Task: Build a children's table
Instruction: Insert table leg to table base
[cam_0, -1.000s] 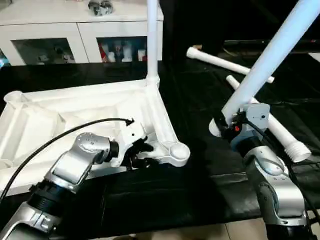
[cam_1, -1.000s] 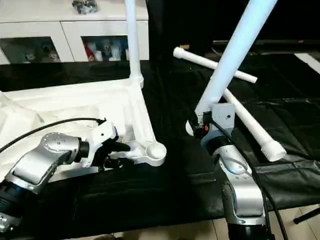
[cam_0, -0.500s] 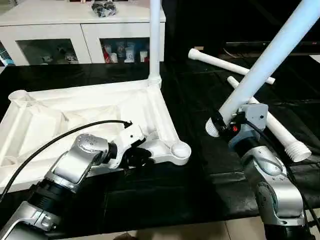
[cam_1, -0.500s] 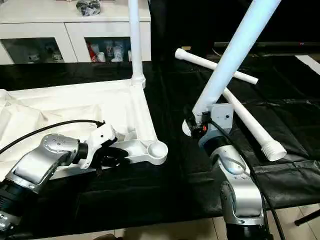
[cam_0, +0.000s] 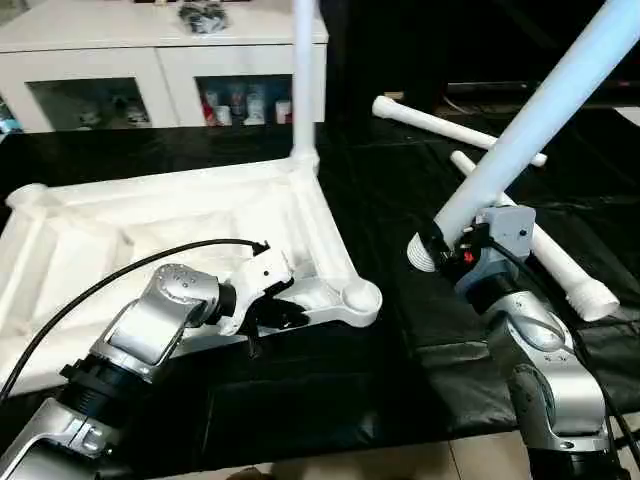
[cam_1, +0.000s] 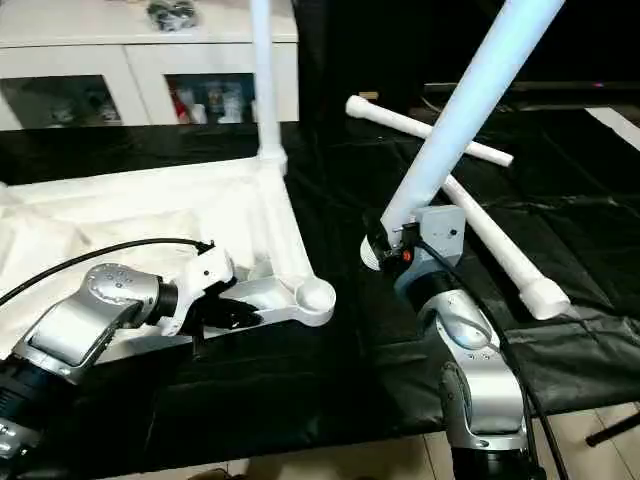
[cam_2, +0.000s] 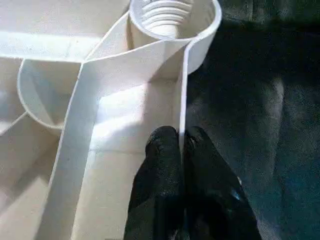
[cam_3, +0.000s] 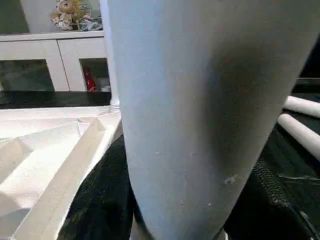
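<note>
The left gripper is pinching the thin rim wall of the tabletop, one black finger on each side of it, jaws all but closed. A second ago those fingers were standing apart around the rim near the corner; they have been closing steadily and are now clamping it. Just ahead of the fingertips the empty corner socket is showing its thread, facing up.

The tabletop is lying upside down on the black cloth, ribs up, reaching away to the left and behind the left gripper. One leg is already standing upright in the far corner, well beyond the gripper.

The right gripper is gripping a second leg near its lower, threaded end, jaws about half open around the tube, and the leg is slanting up and away to the right. That hand is not changing. Its threaded end is hanging near the empty socket but clearly apart from it, off to the left gripper's right. Two more legs are lying on the cloth beyond the right gripper.

The new clamp likely means the top is now being steadied, so that the held leg can be brought over the socket, stood upright and screwed in. The leg's tilt would have to be taken out first, or the thread may cross.
</note>
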